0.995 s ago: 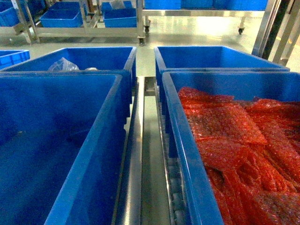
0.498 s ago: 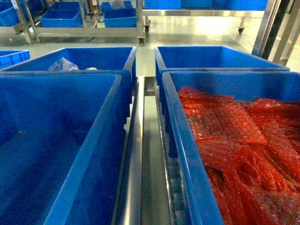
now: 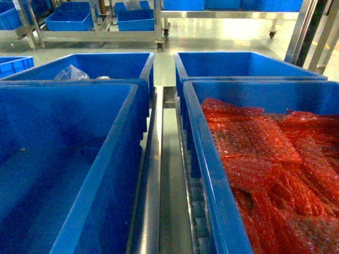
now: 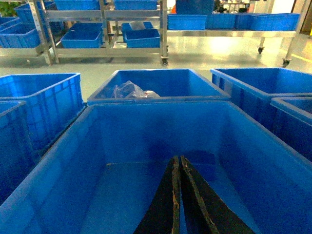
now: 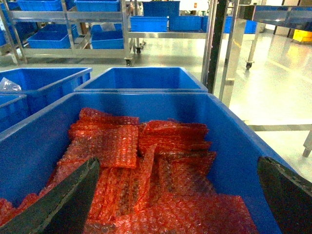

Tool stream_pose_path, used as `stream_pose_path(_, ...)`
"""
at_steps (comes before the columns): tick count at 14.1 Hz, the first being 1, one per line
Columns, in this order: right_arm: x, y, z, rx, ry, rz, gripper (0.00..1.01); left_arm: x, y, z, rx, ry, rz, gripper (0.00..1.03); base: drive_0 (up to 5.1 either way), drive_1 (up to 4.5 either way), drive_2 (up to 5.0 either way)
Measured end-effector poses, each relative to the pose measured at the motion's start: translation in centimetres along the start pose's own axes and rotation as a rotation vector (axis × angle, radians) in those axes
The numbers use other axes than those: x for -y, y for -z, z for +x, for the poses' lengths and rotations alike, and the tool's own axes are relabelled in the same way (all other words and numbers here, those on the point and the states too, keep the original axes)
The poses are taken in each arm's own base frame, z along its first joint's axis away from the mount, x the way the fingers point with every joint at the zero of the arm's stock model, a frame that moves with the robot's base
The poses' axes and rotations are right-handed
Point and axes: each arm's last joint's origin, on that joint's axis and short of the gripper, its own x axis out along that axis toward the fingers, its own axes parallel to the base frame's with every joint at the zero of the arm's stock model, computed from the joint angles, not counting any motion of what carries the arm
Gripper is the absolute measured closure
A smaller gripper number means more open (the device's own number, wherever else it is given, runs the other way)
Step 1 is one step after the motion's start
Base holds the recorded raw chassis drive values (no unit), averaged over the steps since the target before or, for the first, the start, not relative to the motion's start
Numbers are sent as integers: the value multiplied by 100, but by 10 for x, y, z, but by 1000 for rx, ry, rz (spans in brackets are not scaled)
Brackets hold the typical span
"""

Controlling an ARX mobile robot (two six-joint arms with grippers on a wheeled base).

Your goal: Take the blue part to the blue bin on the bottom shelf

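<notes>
Pale, glossy factory flooring (image 3: 222, 34) stretches behind the work area, with steel racks (image 3: 100, 36) carrying more blue bins along the far side. Four large blue bins sit close to the robot in the head view, two near and two behind them. The near left bin (image 3: 114, 159) looks bare inside, with nothing resting on its floor. The near right bin (image 3: 212, 174) is filled with red bubble-wrap bags (image 3: 265, 153). The far left bin (image 3: 106, 66) holds a crumpled clear plastic bag (image 3: 71, 73); the far right bin (image 3: 238, 66) shows only blue walls from this angle. Between the two rows runs a steel divider rail (image 3: 151, 180) with small white rollers (image 3: 200, 222) beside it.

The left gripper (image 4: 178, 195) hangs over the near left bin, its two dark fingers pressed together with nothing between them. The right gripper (image 5: 180, 190) sits above the bubble-wrap bags with its fingers (image 5: 68, 200) spread wide apart, holding nothing.

No blue part can be made out in any view; the bags cover the right bin's contents.
</notes>
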Motion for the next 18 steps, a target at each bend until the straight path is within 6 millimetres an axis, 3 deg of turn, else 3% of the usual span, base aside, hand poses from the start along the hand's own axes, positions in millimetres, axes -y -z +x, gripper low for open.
stream_pose_path(7, 0, 0, 0, 0, 0, 0, 3, 0, 14, -19, -12, -2, 1, 101, 0, 0, 0)
stream_pose_path(12, 0, 0, 0, 0, 0, 0, 3, 0, 13, -19, 1, 0, 2, 97, 0, 0, 0)
stream_pose_path(18, 0, 0, 0, 0, 0, 0, 3, 0, 13, -19, 1, -1, 3, 3, 0, 0, 0)
